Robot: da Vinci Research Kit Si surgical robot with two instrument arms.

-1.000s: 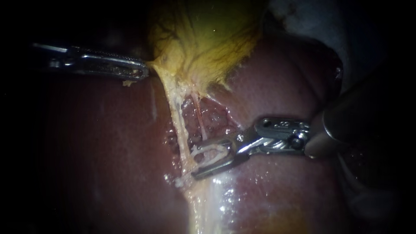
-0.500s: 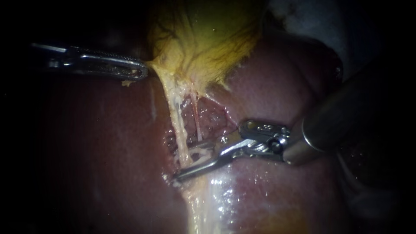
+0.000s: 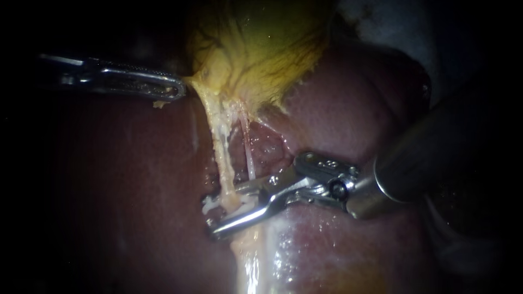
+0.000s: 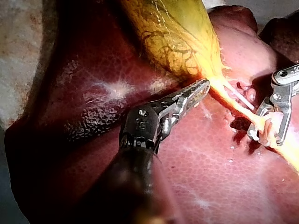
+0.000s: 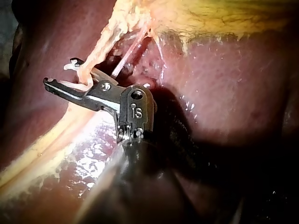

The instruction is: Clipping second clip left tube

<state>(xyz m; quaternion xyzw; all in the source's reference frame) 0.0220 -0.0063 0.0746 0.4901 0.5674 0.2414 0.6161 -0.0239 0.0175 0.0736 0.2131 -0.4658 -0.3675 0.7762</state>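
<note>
Over the last second my right instrument has slid across the liver towards the view's left, and that is the change that matters: 1 second ago its jaws lay short of the left tube, beside the thinner tube, and now they reach past the left tube so that the pale cord runs down between them. A gap still shows between the 2 jaws in both wrist views, so I read them as apart and straddling the tube, not yet squeezed on it. The tube itself hangs taut from the neck of the gallbladder down to the pale fatty band below, and the jaws cross it low, near that band. My left instrument has not moved; its jaws stay clamped on the edge of the gallbladder at the neck, pulling it sideways and keeping the tube stretched. I cannot make out a clip on the tube or in the jaws. My judgement is that placement is nearly done and closing is what remains
</note>
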